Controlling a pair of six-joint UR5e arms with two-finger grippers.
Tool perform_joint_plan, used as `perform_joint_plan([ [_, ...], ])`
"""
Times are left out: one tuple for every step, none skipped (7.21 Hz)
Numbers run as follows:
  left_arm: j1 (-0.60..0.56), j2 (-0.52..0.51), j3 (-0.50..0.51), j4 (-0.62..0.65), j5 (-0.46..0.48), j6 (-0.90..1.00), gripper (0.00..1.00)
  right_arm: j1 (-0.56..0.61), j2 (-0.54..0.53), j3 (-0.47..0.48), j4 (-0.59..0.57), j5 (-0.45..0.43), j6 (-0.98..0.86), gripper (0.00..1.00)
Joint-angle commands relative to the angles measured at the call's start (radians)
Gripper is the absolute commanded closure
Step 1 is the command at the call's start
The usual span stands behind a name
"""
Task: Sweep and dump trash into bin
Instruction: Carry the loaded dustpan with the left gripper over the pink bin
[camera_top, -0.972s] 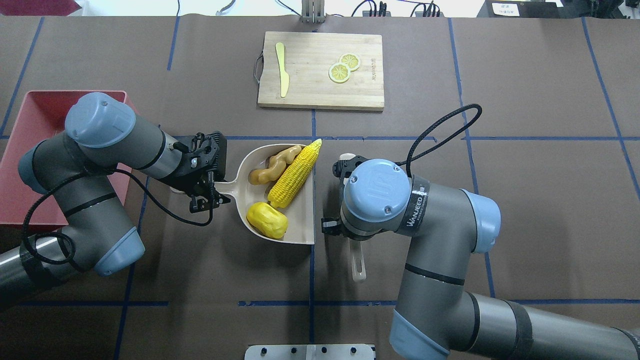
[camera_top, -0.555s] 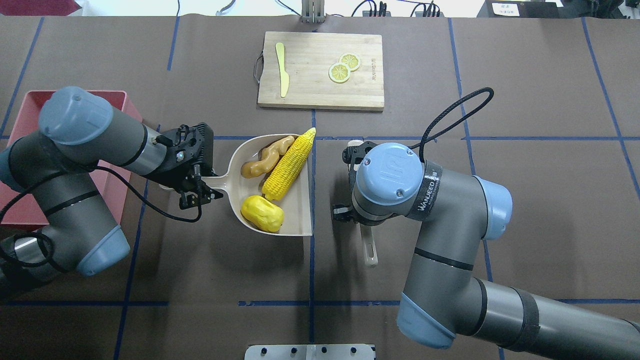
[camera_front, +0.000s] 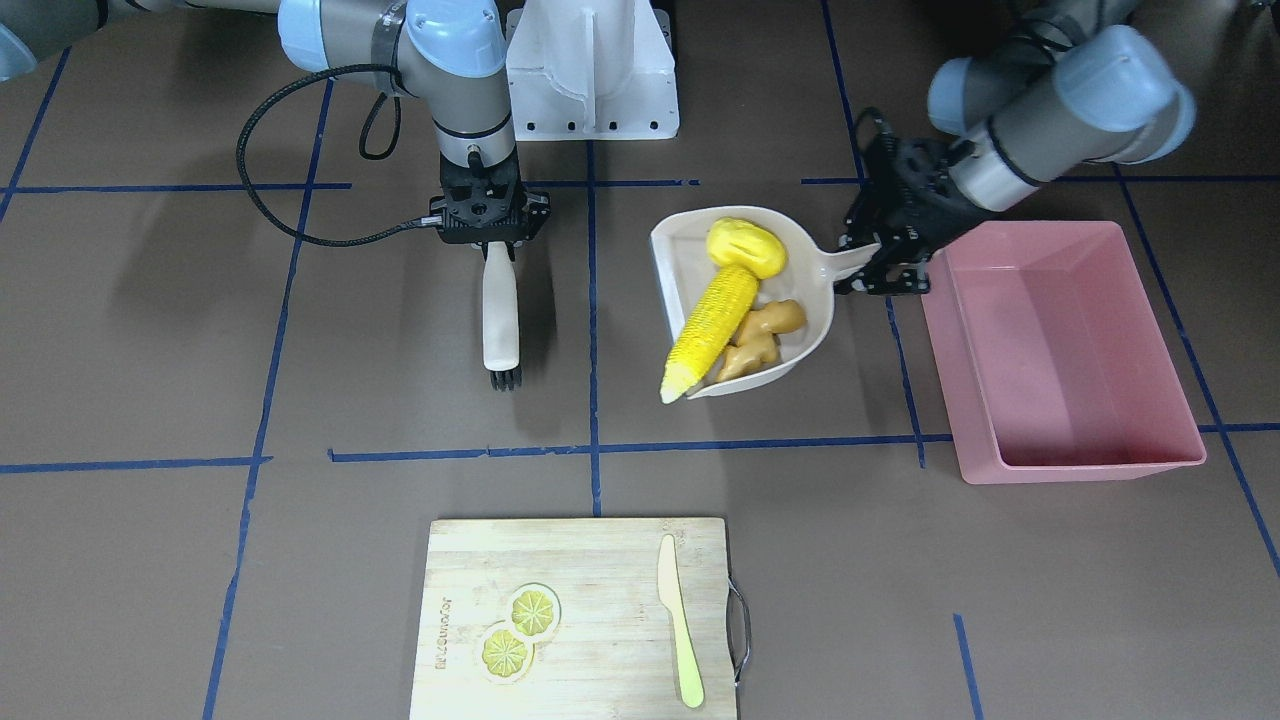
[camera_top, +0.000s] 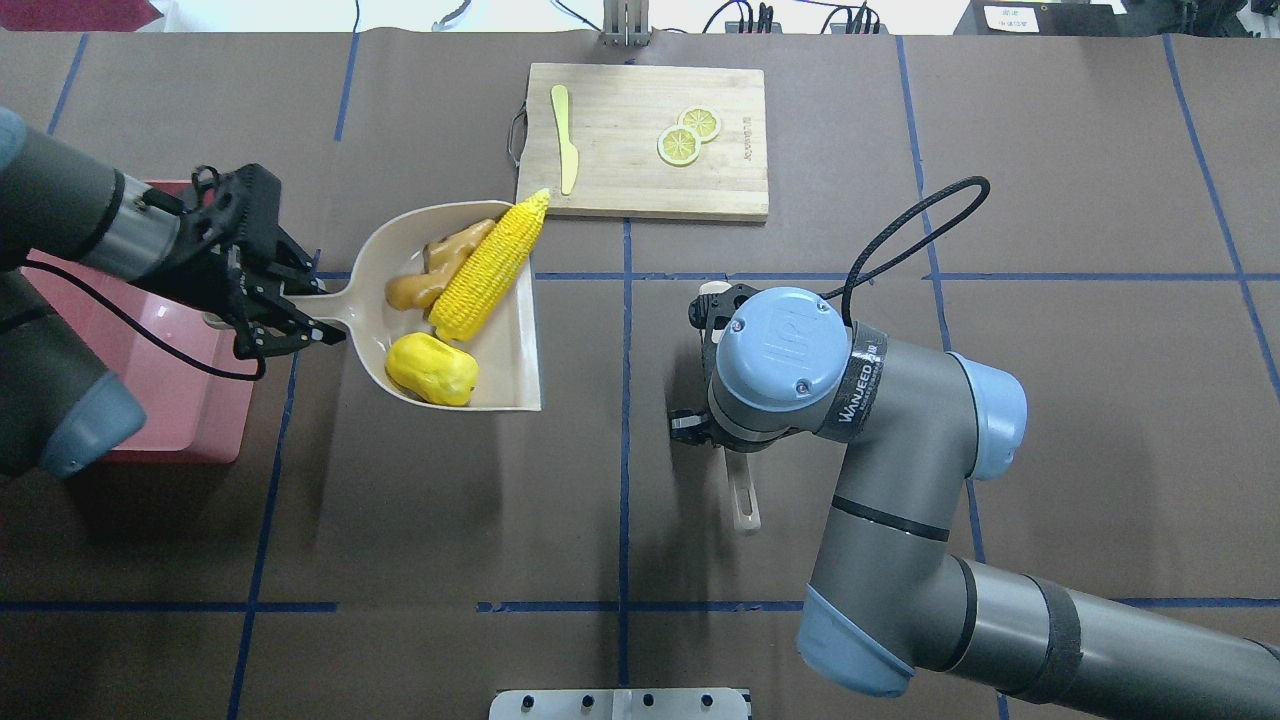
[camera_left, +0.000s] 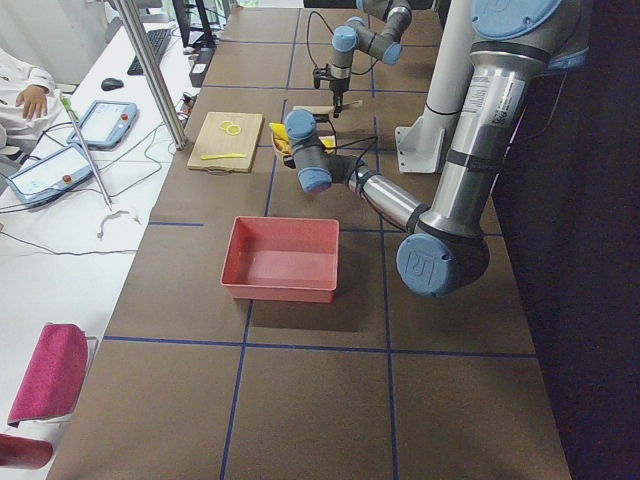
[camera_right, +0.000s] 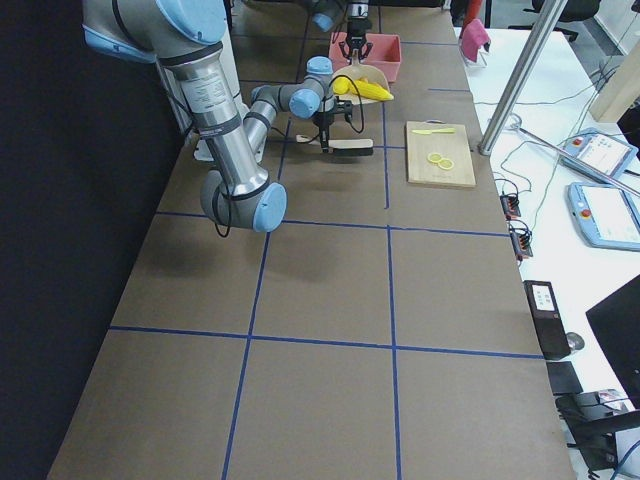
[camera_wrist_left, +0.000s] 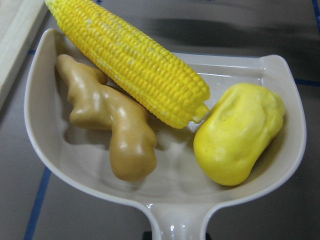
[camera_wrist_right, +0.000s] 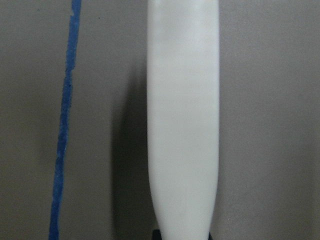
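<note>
1. The step in hand looks like carrying the loaded dustpan (camera_top: 505, 352) over to the bin (camera_front: 1060, 350). The left gripper (camera_front: 885, 268) is clamped on the dustpan's handle, and the pan appears raised off the table.
2. To do it well, I would keep the open lip level or slightly up until the whole pan is above the bin. The corn cob (camera_top: 490, 268) pokes its tip past that lip, so it seems the likeliest piece to slide out early.
3. Only once it is over the bin should the lip tip down. The handle end is nearest the bin, so the pan probably has to swing or turn for the lip to face in.
4. The right gripper (camera_front: 487, 235) is closed around the brush (camera_front: 500, 310). It holds the brush well apart from the pan with the bristles toward the table, so it is out of the way.
5. The dustpan holds all three pieces. The corn cob lies along the middle, the ginger root (camera_top: 412, 288) touches one side of it, and the yellow lump (camera_top: 432, 368) sits at its blunt end.
6. The bin sits just beside the dustpan on the robot's left. Nothing shows inside it.
</note>
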Motion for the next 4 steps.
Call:
perform_joint_plan([
  [-0.11, 0.038, 0.005, -0.003, -0.066, 0.01, 1.0, -0.001, -0.001, -0.002, 0.0, -0.001, 0.0, 1.0],
  [-0.165, 0.038, 0.022, -0.005, -0.138, 0.011, 1.0, -0.001, -0.001, 0.0, 0.0, -0.001, 0.0, 1.0],
  [-0.225, 0.041, 0.045, -0.008, -0.202, 0.037, 1.0, -0.002, -0.001, -0.002, 0.0, -0.002, 0.0, 1.0],
  [-0.278, 0.073, 0.08, -0.008, -0.255, 0.101, 1.0, -0.002, -0.001, 0.0, 0.0, -0.002, 0.0, 1.0],
])
